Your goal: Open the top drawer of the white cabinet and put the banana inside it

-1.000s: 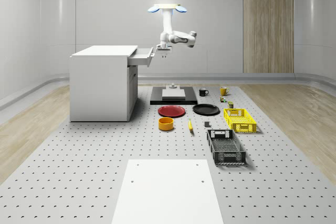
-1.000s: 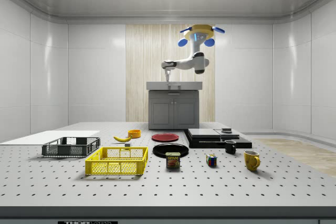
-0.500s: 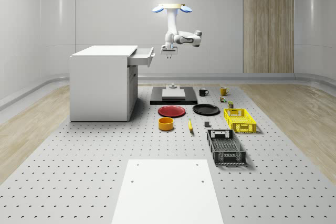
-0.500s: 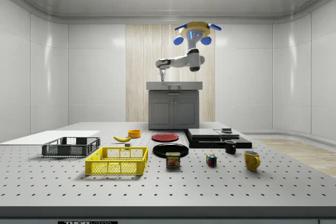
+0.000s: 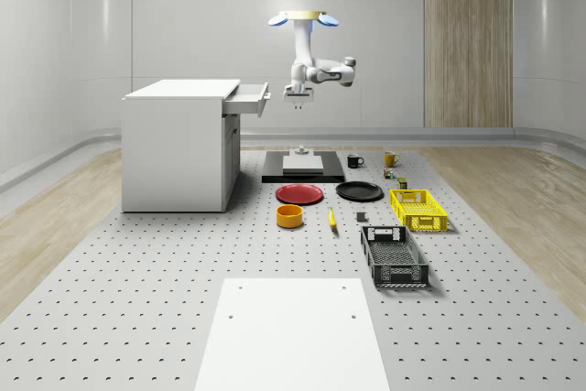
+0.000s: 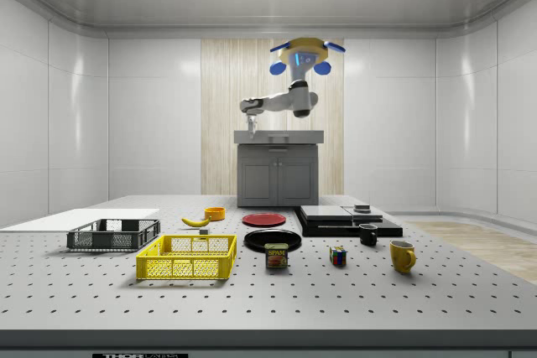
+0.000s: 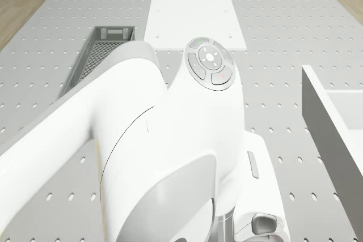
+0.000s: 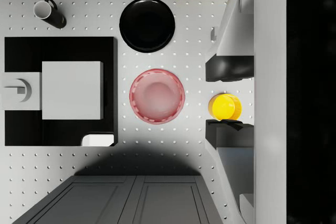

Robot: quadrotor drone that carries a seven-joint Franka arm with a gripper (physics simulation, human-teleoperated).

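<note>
Banana (image 5: pixel 331 218) lay on the perforated table (image 5: pixel 137 318) just below the middle of the whole-scene view, between the orange bowl (image 5: pixel 289 216) and the black crate (image 5: pixel 394 255), near both and touching neither as far as could be seen. In the side view it (image 6: pixel 196 221) sat left of centre, beside the bowl (image 6: pixel 215 213).

The likeliest trouble was the pickup. The fruit was slim and hemmed in, so a descent slightly off line could have nudged the bowl or pushed the banana away, and a grip across its curve could have slipped.

Farther back, the white cabinet (image 5: pixel 179 148) stood at centre left with its top drawer (image 5: pixel 247 98) pulled out. The drawer looked shallow, so a low carry could have struck its front on the return.

Above and just right of the drawer front in the whole-scene view, the drone (image 5: pixel 303 18) hovered in the upper centre, with the gripper (image 5: pixel 298 101) hanging apart from the drawer and high over the table. In the wrist view the fingers (image 8: pixel 231 68) stood spread with nothing between them, the bowl (image 8: pixel 224 106) visible through the gap.

The banana's orientation was hard to read, a mere sliver from above. The drawer's interior was mostly hidden, one corner (image 7: pixel 334 117) cut off in the drone view, where the arm (image 7: pixel 170 157) blocked much of the table.
</note>
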